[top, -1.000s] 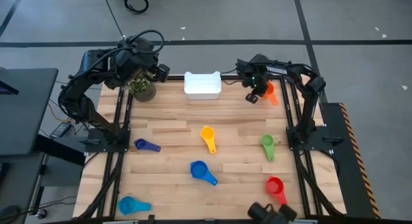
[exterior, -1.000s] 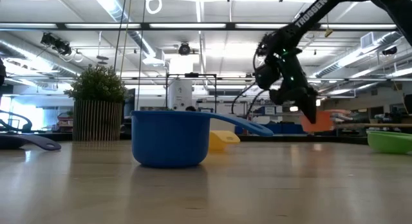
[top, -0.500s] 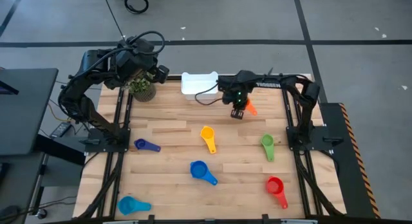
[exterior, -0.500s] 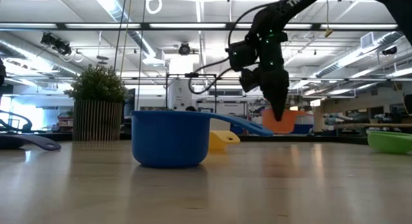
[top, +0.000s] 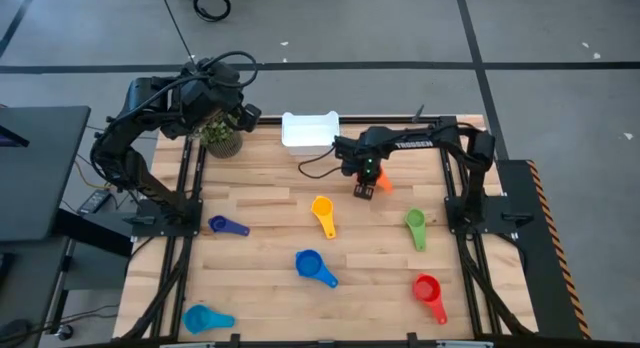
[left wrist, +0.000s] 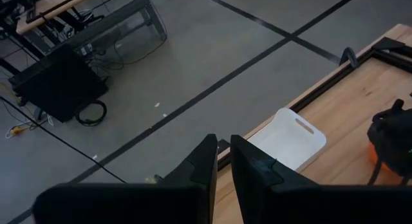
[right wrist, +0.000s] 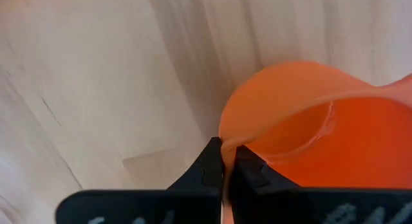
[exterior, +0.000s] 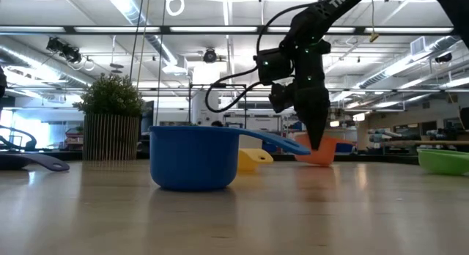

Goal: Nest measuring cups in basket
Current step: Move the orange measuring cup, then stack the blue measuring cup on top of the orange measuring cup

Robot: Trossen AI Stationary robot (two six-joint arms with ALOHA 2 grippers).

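Orange plastic measuring cup (right wrist: 309, 127) fills the right wrist view, its thin rim pinched between the right claw (right wrist: 226, 161)'s two dark fingers; from above, only a sliver of that cup (top: 384, 182) shows beside the claw (top: 364, 190), just in front of the small white rectangular plastic basket (top: 309, 130). At counter height the cup (exterior: 319, 150) sits at the wooden counter (exterior: 234, 211), beyond a large blue round cup (exterior: 194, 157). Letters "TRO" show on the arm there; overhead its link reads "TROSSEN". The left wrist view shows the left claw (left wrist: 220, 161), pressed nearly together with nothing in it, above the floor left of the basket (left wrist: 287, 140). A second ago the right claw held the orange cup raised to the right of the basket; now it is lower and nearer the basket's front. The other cups have not moved.
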